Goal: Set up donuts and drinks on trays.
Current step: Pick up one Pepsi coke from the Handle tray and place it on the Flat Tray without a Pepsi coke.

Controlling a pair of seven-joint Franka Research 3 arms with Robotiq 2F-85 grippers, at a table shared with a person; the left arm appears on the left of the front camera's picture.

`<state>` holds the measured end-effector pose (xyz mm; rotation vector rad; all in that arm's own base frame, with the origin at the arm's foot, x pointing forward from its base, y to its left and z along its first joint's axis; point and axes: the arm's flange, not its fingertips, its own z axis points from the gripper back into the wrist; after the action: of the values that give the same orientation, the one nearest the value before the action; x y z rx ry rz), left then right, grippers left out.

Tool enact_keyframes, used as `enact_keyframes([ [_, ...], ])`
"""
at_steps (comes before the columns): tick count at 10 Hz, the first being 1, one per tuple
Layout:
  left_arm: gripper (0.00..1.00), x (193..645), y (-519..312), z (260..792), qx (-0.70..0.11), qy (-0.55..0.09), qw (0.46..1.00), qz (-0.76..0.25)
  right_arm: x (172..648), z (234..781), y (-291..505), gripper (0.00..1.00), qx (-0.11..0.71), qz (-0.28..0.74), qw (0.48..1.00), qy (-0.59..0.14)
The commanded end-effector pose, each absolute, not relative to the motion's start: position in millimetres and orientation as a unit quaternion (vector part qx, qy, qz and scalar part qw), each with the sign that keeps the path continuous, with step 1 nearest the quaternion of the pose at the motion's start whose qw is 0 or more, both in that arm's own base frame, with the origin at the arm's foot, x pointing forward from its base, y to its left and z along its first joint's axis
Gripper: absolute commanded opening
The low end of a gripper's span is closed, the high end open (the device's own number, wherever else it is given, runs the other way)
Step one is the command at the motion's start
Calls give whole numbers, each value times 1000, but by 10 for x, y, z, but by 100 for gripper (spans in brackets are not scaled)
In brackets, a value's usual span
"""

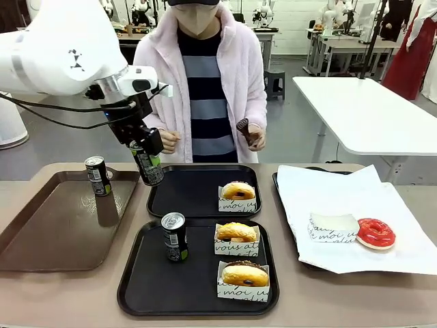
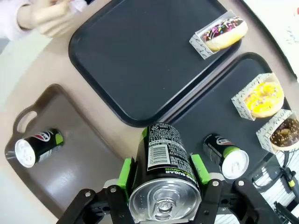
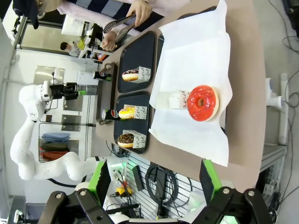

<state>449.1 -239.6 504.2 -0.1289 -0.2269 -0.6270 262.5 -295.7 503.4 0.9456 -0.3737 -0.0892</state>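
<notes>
Black trays (image 1: 147,280) are showing yellow and chocolate-topped donuts (image 1: 236,231) in white sleeves (image 1: 235,247) with black script. A red-glazed donut (image 1: 376,232) is glowing on white paper (image 1: 341,198). Dark cans (image 1: 175,238) are wearing green-and-white labels; the left tray (image 1: 61,232) is looking brown.

Brown tray (image 1: 48,232), white paper (image 1: 334,188)

The far tray (image 1: 188,195) lies behind the near tray (image 1: 147,280), mid-table. On the near tray, the upright can (image 1: 175,237) stands at left, with the middle donut (image 1: 236,232) behind the front donut (image 1: 245,275) along its right edge. The back donut (image 1: 238,190) sits in the far tray's near right corner. My held can (image 1: 148,166) hangs by that tray's near left corner.
</notes>
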Motion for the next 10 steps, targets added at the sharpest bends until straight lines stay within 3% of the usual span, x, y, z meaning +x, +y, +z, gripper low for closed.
enact_keyframes([
  [1, 59, 4543, -2483, 5028, -54, -117, 946, -299, 2646, 5037, -2964, 100, 462, -39, 865, -192],
  [4, 59, 3995, -2020, 5266, -114, -33, 932, -342, 2646, 5037, -2964, 100, 462, -39, 865, -192],
  [6, 59, 3449, -1648, 5366, -132, -36, 920, -368, 2646, 5037, -2964, 100, 462, -39, 865, -192],
  [10, 59, 3240, -1581, 5387, -121, -30, 917, -378, 2646, 5037, -2964, 100, 462, -39, 865, -192],
])
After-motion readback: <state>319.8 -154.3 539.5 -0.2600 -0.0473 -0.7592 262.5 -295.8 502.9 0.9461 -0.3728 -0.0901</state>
